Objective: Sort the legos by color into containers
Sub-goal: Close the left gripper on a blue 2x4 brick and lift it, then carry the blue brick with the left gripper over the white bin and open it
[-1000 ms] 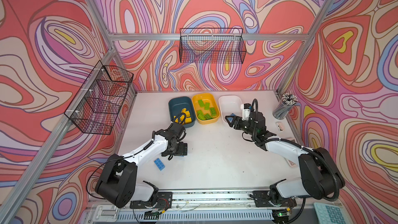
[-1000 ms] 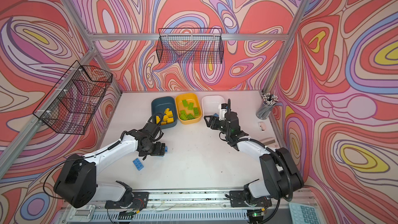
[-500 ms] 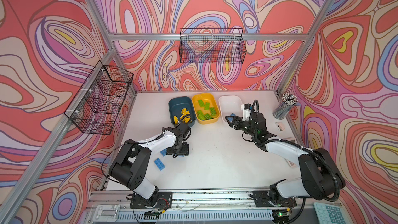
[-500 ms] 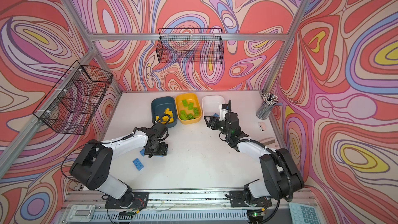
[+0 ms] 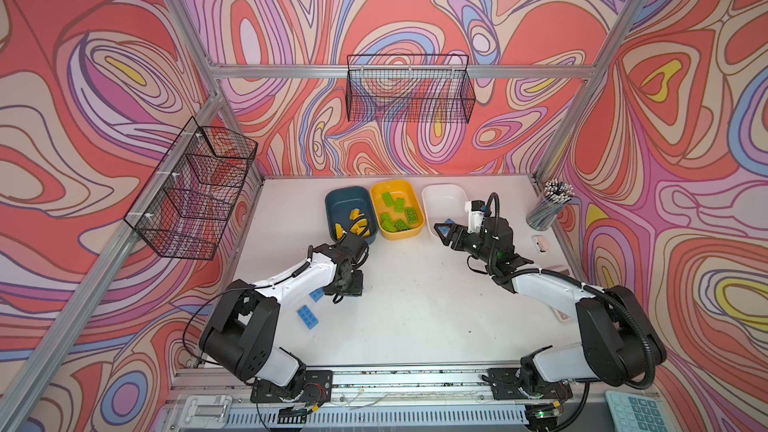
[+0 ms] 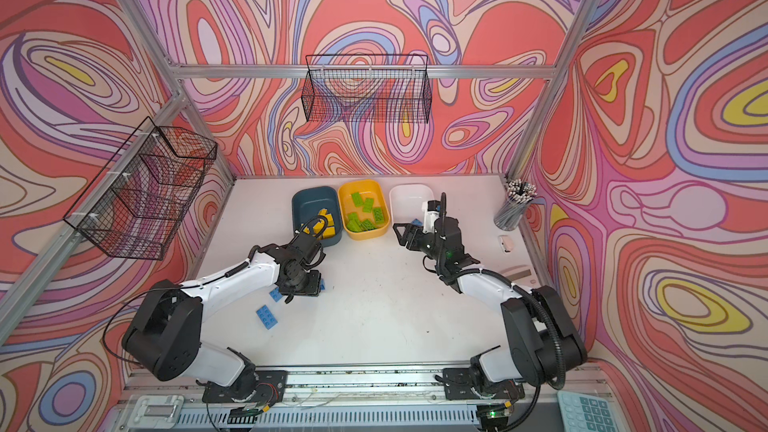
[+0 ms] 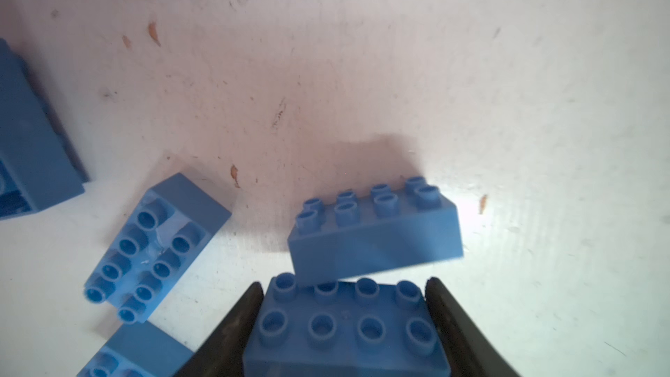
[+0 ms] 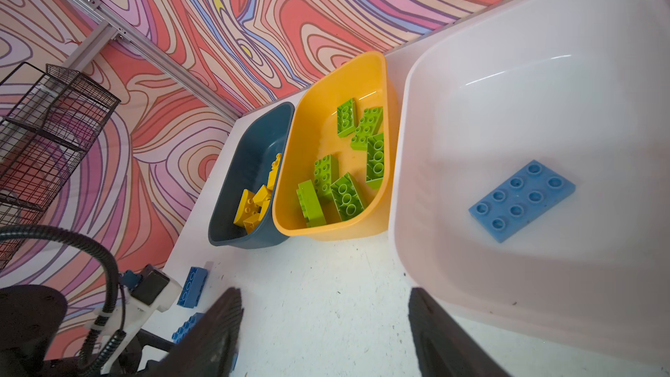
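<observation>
L gripper grips a blue brick endwise, prob. bound for white tub, where R gripper hovers open & empty near a blue plate.

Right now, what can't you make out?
- Left gripper: its grip on the brick, clear only in left wrist view; left arm hides the jaws in both top views.
- Yellow bricks: count; left arm overlaps them in both top views.
- Edge brick: cut off, left wrist view.
</observation>
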Controlling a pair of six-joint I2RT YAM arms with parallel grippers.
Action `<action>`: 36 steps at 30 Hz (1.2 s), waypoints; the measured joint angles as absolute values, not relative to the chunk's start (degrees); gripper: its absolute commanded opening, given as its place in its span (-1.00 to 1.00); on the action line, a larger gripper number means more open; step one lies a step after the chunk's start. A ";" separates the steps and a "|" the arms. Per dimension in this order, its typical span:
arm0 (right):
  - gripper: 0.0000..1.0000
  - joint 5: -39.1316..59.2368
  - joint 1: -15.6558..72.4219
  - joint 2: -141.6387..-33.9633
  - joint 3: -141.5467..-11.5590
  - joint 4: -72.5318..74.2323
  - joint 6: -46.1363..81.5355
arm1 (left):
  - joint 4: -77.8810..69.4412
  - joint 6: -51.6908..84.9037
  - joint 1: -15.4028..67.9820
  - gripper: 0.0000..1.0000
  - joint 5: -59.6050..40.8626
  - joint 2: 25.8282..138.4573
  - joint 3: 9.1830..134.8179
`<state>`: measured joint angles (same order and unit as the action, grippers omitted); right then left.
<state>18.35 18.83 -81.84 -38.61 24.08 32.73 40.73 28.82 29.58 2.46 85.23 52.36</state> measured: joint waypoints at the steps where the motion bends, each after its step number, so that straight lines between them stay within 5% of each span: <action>1: 0.52 18.44 18.83 -81.84 -38.57 24.14 32.75 | 41.10 28.86 29.74 0.12 2.13 84.66 53.41; 11: 0.52 18.15 19.16 -79.07 -36.16 25.41 34.02 | 42.13 28.47 30.61 0.11 -2.17 87.88 72.27; 36: 0.52 8.12 19.20 -68.07 -23.83 36.07 38.79 | 33.01 33.28 37.26 0.09 -17.10 133.10 124.92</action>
